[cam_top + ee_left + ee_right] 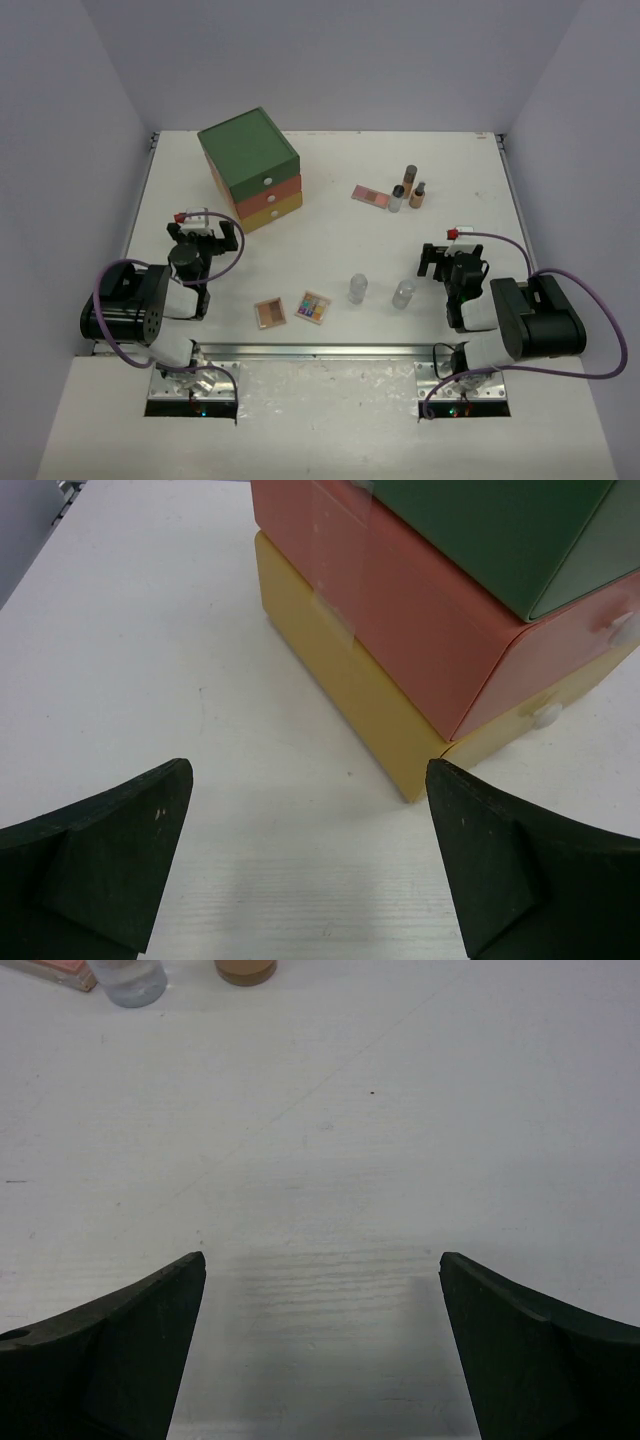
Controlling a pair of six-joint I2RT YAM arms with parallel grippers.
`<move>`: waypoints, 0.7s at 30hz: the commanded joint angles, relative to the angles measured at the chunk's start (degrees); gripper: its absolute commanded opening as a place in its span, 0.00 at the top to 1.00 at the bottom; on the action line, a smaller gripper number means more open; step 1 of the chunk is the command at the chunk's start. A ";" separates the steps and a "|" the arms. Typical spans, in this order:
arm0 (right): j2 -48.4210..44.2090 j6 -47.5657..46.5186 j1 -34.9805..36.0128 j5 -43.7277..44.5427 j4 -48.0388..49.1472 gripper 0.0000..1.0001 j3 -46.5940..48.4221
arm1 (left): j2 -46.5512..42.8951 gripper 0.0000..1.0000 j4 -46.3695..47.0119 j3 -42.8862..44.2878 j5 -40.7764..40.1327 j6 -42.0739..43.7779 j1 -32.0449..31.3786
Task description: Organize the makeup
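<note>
Plainly, the left pincer (308, 778) and the right pincer (322, 1260) both gape wide, gripping nothing.

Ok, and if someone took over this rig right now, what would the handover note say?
Left gripper: open, empty, over bare table, facing the drawer chest.
Right gripper: open, empty, over bare table.
Makeup: tan palette, multicoloured palette, clear bottle and second clear bottle sit in a near row between the arms. The pink palette lies farther back on the right, with three small upright containers beside it.
Done: nothing visible. The chest looks fully shut and every item is loose on the table.
Left: the whole sorting.
</note>
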 commanded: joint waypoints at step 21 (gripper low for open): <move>-32.41 -6.23 0.07 -11.51 -47.86 0.01 21.06 | -34.19 0.00 -30.45 9.28 -0.13 3.07 -0.26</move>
